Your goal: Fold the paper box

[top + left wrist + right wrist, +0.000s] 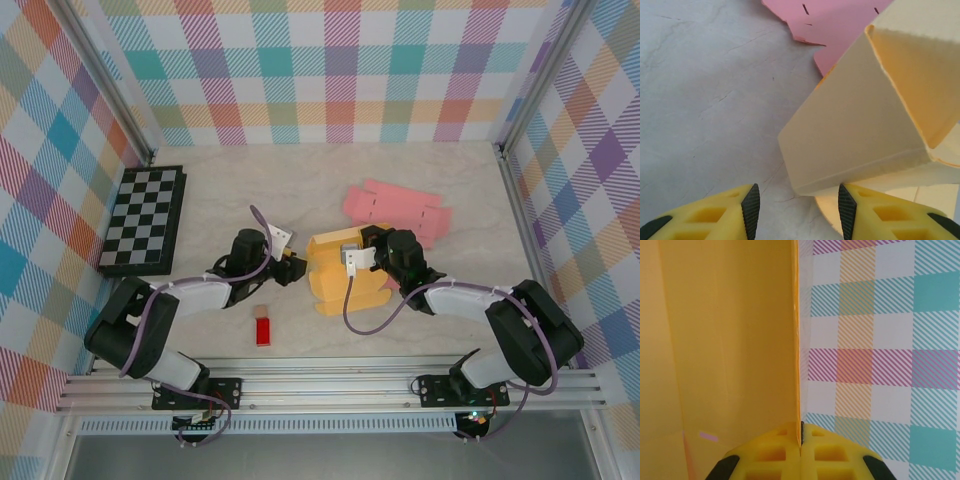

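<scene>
The yellow paper box (335, 280) stands partly formed at the table's middle. In the left wrist view its pale outer wall (855, 135) and open top face me, with one lower corner just ahead of my fingers. My left gripper (799, 210) is open at the box's left side (296, 268); its right pad (846, 205) sits against the box's bottom edge, and nothing lies between the pads. My right gripper (801, 437) is shut on the thin edge of an upright yellow box wall (725, 340), at the box's upper right (362, 262).
A flat pink box blank (398, 211) lies behind the yellow box, also seen as a pink sheet (835, 25). A chessboard (145, 220) rests at the left. A small red block (264, 331) lies near the front edge. Checked walls enclose the table.
</scene>
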Robot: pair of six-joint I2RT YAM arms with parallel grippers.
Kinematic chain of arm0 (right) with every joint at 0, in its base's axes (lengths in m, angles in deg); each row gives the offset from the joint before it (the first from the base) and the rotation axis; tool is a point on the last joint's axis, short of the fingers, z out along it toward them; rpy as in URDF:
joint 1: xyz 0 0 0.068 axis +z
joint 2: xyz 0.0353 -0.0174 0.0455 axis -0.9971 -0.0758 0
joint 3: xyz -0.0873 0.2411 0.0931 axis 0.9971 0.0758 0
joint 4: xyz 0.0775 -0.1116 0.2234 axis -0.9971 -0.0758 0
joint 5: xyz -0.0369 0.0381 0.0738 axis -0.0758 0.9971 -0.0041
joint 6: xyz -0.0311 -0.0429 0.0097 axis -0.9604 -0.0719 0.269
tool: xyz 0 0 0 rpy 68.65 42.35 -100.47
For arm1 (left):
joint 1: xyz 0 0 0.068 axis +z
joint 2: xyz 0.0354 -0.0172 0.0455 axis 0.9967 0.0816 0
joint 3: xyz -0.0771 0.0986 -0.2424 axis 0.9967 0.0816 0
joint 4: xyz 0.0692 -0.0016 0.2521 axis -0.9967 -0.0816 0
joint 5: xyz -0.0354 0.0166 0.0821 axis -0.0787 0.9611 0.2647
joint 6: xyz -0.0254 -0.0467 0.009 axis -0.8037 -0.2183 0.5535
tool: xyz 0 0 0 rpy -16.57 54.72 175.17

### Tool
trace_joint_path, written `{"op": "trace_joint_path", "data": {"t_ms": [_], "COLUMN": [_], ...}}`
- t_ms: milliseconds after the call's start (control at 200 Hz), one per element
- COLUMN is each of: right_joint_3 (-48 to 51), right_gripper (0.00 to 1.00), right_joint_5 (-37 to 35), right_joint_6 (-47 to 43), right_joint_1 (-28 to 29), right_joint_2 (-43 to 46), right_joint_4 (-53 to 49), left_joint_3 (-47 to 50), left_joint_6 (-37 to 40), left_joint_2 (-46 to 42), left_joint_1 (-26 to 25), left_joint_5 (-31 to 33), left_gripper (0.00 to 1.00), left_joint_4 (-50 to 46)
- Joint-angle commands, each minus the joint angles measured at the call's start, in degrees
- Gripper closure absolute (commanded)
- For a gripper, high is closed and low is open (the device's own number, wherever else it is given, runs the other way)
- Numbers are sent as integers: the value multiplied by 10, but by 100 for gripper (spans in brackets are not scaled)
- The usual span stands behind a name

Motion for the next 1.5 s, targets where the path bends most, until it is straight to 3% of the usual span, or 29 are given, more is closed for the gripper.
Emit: {"op": "trace_joint_path", "data": {"t_ms": [0,770,1494], "right_joint_3": [4,24,26], "right_gripper": [100,100,100], "right_joint_5": [10,-50,-68], "right_joint_6": [3,-67,-88], "right_joint_1": [3,16,27], "right_joint_2": [-1,-81,-95], "right_joint_4": [22,111,113], "left_joint_3": [-31,-61,-97], "left_joint_6": [23,23,-20], "left_joint_2": [14,43,87], "left_joint_1": [-11,-33,-61], "left_joint_5": [3,26,53], "left_gripper": [53,52,50], "left_joint_4": [-14,-51,-23]}}
